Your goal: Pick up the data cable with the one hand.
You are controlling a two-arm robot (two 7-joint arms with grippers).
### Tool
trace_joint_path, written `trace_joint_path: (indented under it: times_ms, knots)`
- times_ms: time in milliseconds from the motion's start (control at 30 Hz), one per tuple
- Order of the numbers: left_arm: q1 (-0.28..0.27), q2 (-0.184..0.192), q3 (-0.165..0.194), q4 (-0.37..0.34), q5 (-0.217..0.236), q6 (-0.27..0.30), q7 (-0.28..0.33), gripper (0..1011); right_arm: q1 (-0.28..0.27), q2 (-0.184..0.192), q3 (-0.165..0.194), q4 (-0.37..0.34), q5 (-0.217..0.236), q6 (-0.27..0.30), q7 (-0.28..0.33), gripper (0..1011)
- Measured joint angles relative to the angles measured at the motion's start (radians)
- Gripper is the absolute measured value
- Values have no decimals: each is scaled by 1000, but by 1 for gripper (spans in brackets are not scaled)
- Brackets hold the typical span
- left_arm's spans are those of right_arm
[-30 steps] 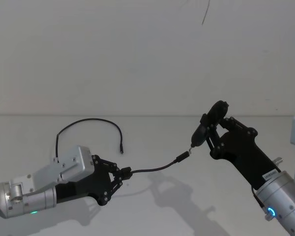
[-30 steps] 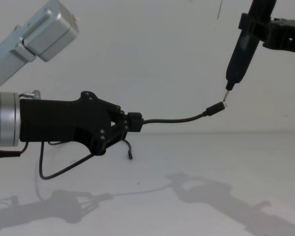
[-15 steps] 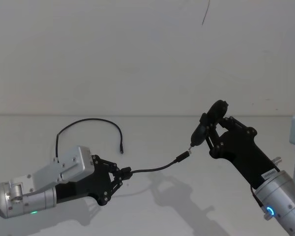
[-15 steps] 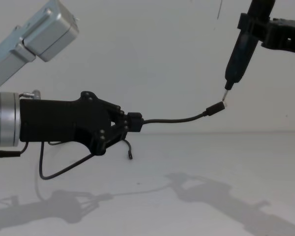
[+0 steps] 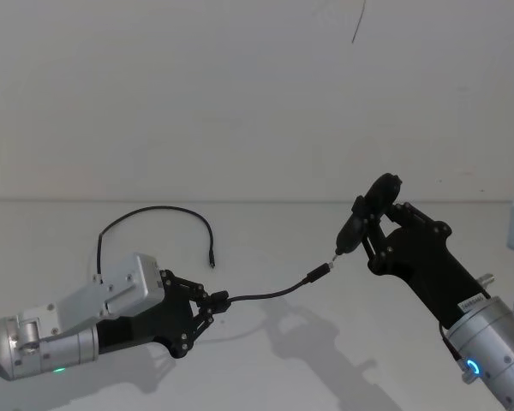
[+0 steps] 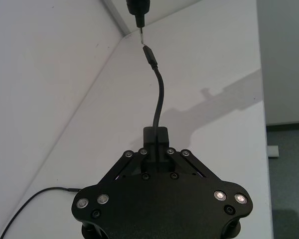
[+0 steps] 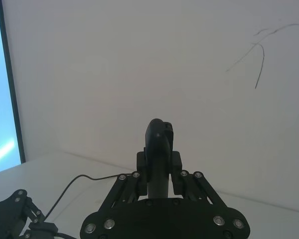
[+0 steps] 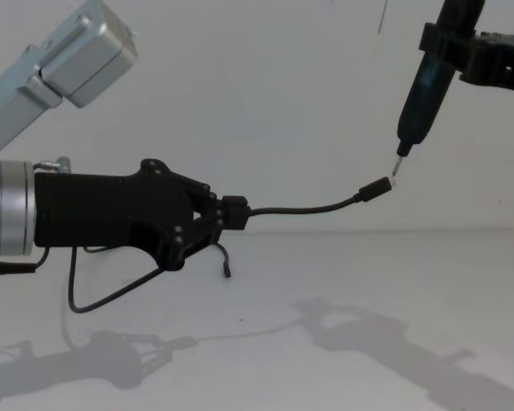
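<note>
Item 1: white table (image 5: pixel 265 377). Item 2: left gripper (image 5: pixel 212 301), jaws closed on the data cable (image 8: pixel 304 208) near 1 plug, lifting it clear; the far end trailed, apparently on the table. Item 3: right gripper (image 5: pixel 373 224) clamped a pen-like tool (image 8: pixel 420 98), its tip at the plug. We judged pickup largely done.

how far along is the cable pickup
Done: the left tool is shut on the data cable, holding one plug end in the air. In hand: the right tool holds a pen-like tool at that plug. Left: the cable's far end lies on the table.
</note>
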Motion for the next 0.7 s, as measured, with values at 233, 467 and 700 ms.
trace_joint_path:
  times_ms: [233, 467, 700]
  knots:
    - [0, 0, 0, 0, 0, 0, 0, 34, -4, 0, 4, -3, 1, 5, -1, 263]
    - [0, 0, 0, 0, 0, 0, 0, 34, -6, 3, 5, -3, 7, 7, 0, 263]
    - [0, 0, 0, 0, 0, 0, 0, 34, -6, 8, 5, -3, 16, 8, 3, 263]
